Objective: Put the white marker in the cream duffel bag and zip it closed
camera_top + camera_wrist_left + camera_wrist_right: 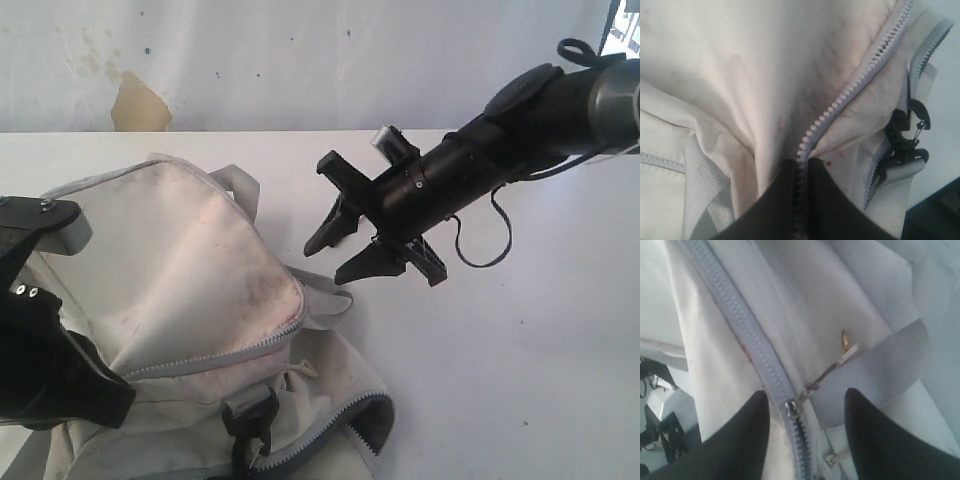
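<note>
- Two grippers attend the cream duffel bag [190, 270], which lies slumped on the table [520, 360].
- The left gripper [801, 169] has its fingers pressed together on the bag's zipper [850, 95] seam, with fabric pinched between them. Judged purpose: to anchor the bag so the zipper line is taut against a pull from the far end.
- The right gripper [805, 392] has its fingers apart and holds nothing. It straddles the zipper slider [792, 410] and the pull tab [832, 365] without touching either. Judged purpose: alignment for a grasp of the tab or slider.
- In the right wrist view the teeth are meshed on one side of the slider and parted on the other, so closure is not complete.
- The white marker is not visible in any view. Whether it already lies inside the bag cannot be told. The zipping posture suggests it does, but this is unconfirmed.
</note>
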### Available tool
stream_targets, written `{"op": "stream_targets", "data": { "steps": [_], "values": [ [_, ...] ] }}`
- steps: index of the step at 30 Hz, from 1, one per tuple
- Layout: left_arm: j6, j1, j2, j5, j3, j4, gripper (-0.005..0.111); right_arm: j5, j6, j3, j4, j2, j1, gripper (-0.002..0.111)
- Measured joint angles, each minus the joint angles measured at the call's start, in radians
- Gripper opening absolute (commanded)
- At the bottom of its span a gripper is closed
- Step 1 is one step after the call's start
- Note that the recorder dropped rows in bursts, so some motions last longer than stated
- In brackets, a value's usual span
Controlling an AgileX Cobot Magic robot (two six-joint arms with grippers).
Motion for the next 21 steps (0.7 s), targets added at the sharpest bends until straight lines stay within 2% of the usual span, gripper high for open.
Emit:
{"op": "stream_targets", "data": {
  "steps": [7, 14, 18, 21],
  "values": [
    [0.0, 0.0, 0.0, -0.011, 0.0, 0.0, 0.0, -0.012, 0.14, 0.0, 0.104, 0.073, 0.0, 0.045],
    [0.0, 0.0, 0.0, -0.018, 0.0, 0.0, 0.0, -0.004, 0.149, 0.0, 0.116, 0.119, 0.007, 0.045],
    [0.0, 0.0, 0.0, -0.021, 0.0, 0.0, 0.0, -0.015, 0.144, 0.0, 0.182, 0.143, 0.039, 0.045],
    [0.0, 0.0, 0.0, -0.021, 0.0, 0.0, 0.0, -0.044, 0.116, 0.0, 0.21, 0.15, 0.057, 0.041]
  ]
}}
